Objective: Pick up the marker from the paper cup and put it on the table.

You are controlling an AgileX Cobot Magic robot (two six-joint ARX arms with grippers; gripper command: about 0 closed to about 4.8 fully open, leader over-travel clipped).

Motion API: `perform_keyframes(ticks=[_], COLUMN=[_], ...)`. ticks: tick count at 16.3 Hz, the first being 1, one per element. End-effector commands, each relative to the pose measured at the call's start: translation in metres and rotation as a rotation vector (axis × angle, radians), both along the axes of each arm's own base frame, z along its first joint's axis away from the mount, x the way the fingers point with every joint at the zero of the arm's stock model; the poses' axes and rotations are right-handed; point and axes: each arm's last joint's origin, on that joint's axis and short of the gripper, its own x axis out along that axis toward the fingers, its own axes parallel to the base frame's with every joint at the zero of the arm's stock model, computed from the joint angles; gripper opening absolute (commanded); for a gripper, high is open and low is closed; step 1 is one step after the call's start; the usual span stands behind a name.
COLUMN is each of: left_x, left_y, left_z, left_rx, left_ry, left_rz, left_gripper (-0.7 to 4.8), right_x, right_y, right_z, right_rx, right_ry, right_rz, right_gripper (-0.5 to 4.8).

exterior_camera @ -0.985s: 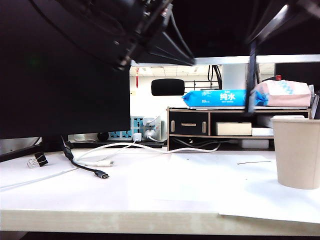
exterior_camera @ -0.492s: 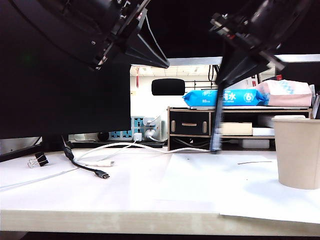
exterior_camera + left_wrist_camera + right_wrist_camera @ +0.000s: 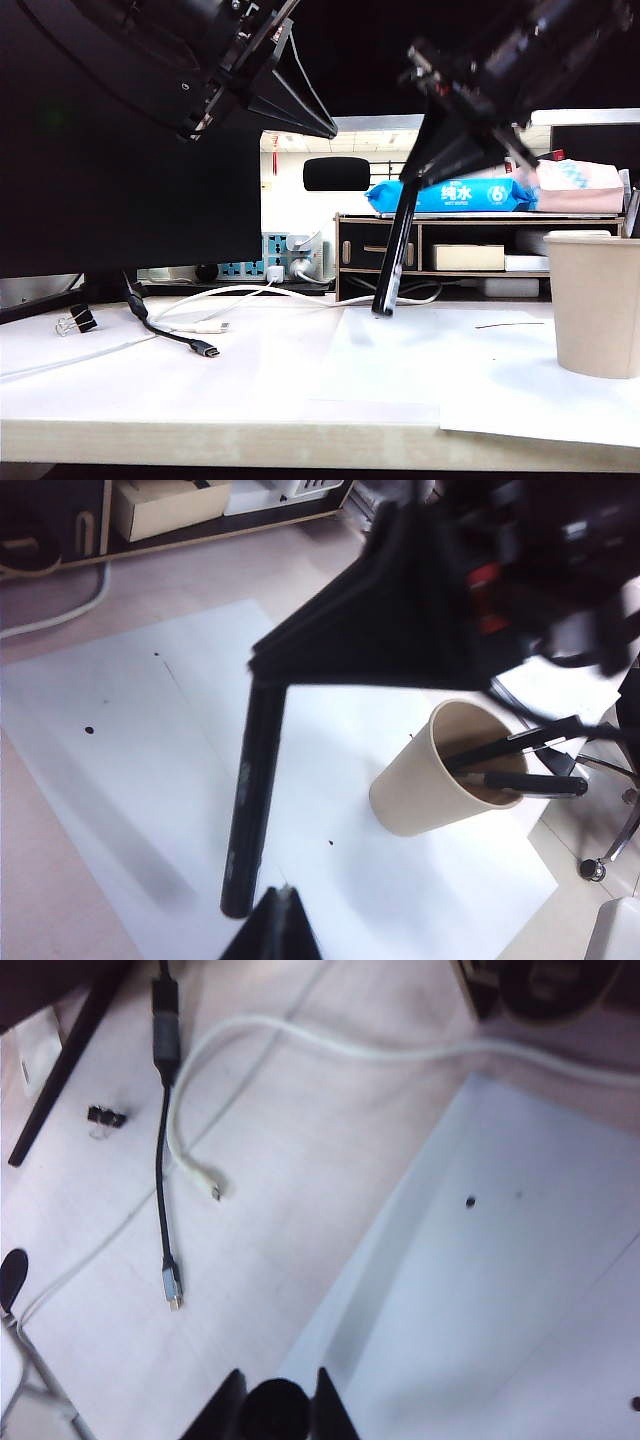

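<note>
White desk top (image 3: 250, 390) fills the near ground, with its pale wood-grain front edge and sheets of white paper (image 3: 420, 360) laid on it. To the left lie a black USB cable (image 3: 175, 335), a white cable (image 3: 250, 295) and a binder clip (image 3: 75, 320). On the right edge stands the paper cup (image 3: 597, 305), with other pens (image 3: 520, 765) leaning inside it.

Over the paper, the right gripper (image 3: 450, 150) is clamped on the top end of the marker (image 3: 393, 255), which hangs steeply tilted, its lower tip at or just above the sheet, well apart from the cup. The left gripper (image 3: 310, 115) hovers high on the left side, its jaws together and empty.

Behind stands a wooden shelf riser (image 3: 400, 255) with wipes packs (image 3: 450, 195) on top.

The step looks like the placing: the marker is out of the cup. Next it needs lowering toward flat, then the fingers parting.
</note>
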Motion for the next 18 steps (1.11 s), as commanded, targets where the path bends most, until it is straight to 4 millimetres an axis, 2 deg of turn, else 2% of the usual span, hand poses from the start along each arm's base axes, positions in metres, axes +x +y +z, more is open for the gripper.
perform_keyframes(ticks=[1,5,7,8,9,13,18], left_x=[0.0,0.0,0.0,0.0,0.0,0.0,0.0], left_y=[0.0,-0.001,-0.001,-0.001,-0.001,-0.001,-0.001], left_z=[0.004,0.004,0.004,0.004,0.004,0.004,0.004], left_rx=[-0.011,-0.019,-0.018,-0.018,-0.018,-0.018,-0.018], left_ry=[-0.019,-0.014,-0.014,-0.015,-0.014,-0.014,-0.015], left_rz=[-0.01,-0.026,-0.026,-0.026,-0.026,-0.026,-0.026], left_gripper=[-0.05,-0.05,-0.05,-0.05,-0.05,-0.05,-0.05], right_x=[0.007,0.019,0.022,0.024,0.026,0.029,0.029], right_y=[0.003,-0.004,-0.008,-0.014,-0.016,-0.026,-0.027], right_z=[-0.008,-0.023,-0.023,-0.022,-0.022,-0.021,-0.021], right_rx=[0.032,0.027,0.039,0.061,0.073,0.085,0.092], right_ry=[0.017,0.039,0.036,0.034,0.037,0.033,0.038], right_rz=[0.017,-0.014,-0.028,-0.039,-0.049,-0.074,-0.078], right_gripper=[0.77,0.77,0.85,1.17,1.27,1.31,1.3])
